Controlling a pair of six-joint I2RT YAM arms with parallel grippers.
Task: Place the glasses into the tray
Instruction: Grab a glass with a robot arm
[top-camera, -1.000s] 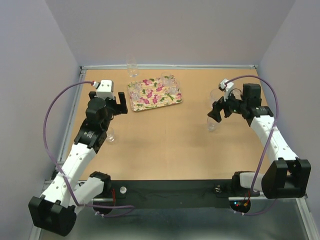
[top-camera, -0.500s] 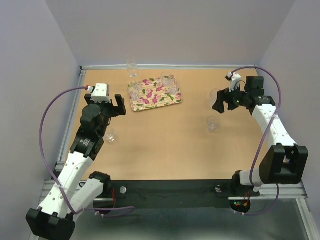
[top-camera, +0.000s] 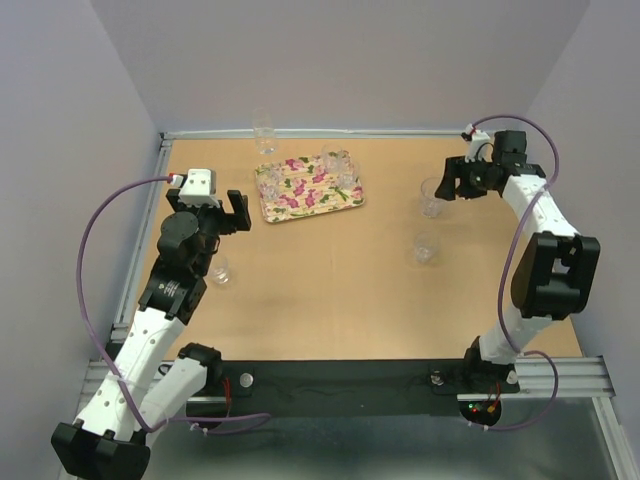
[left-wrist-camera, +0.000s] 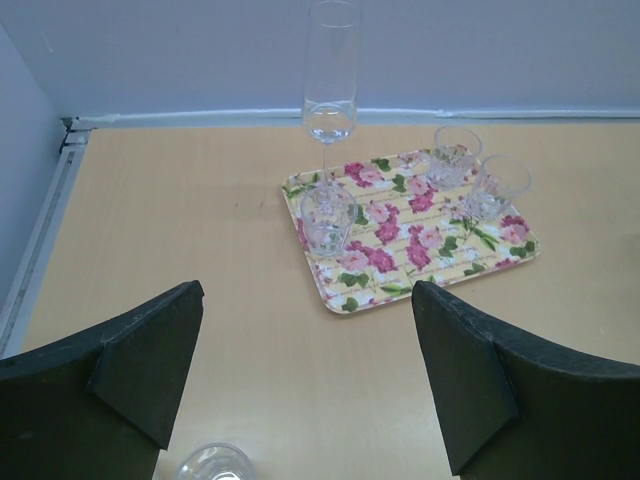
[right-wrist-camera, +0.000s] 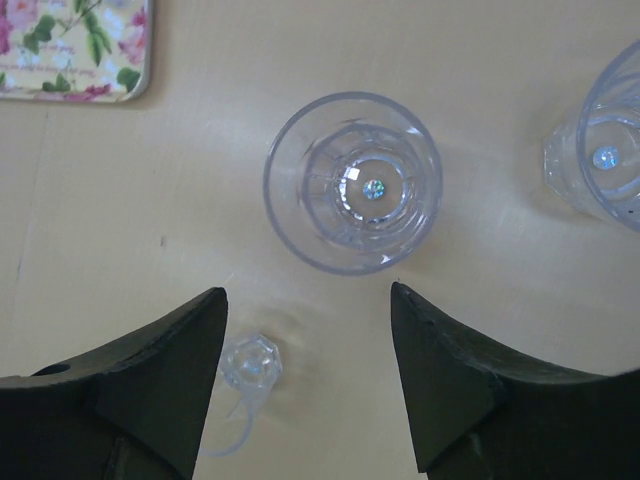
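The tan table (top-camera: 330, 300) carries the floral tray (top-camera: 305, 200) at upper centre-left, with a tall stemmed glass (top-camera: 264, 135) just behind it. Two tumblers stand at upper right, a third tumbler (top-camera: 426, 247) just below them, and a fourth tumbler (top-camera: 220, 270) at middle left.

The tray (top-camera: 305, 197) lies upper centre in the top view, three glasses (left-wrist-camera: 327, 222) on it, a tall flute (top-camera: 264, 135) just behind. At right three glasses (top-camera: 427, 247) stand apart on the table (top-camera: 330, 290), one just ahead of my right pincer (right-wrist-camera: 305, 295). Another glass (top-camera: 220, 270) stands at left.
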